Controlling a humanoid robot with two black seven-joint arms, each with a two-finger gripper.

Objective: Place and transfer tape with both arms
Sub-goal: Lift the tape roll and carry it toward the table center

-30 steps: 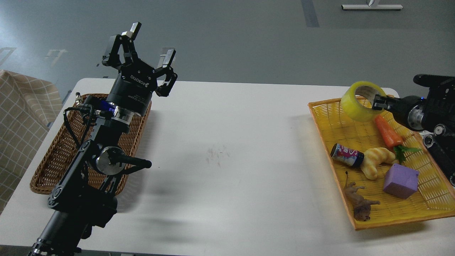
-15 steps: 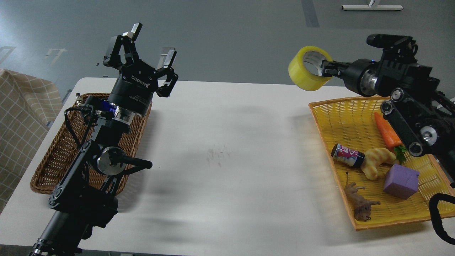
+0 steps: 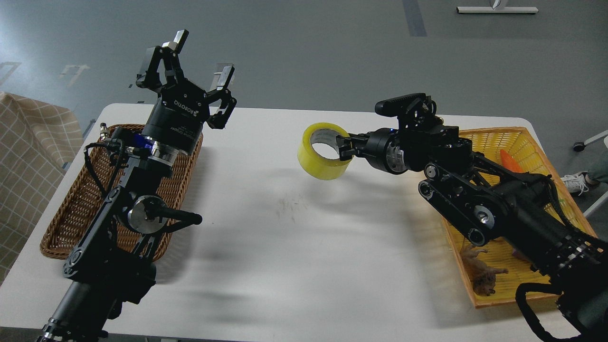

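Yellow tape [image 3: 324, 157] hangs above the white desk [image 3: 294, 247], pinched at its rim by the right gripper [image 3: 343, 147]; the left gripper [image 3: 194, 57] stands raised, fingers spread wide.

The left gripper [image 3: 199, 56] carries the white word ROBOTIQ on its black body, seen upside down; smaller pale lettering on the cylinder beneath is too small to read; nothing else is legible.
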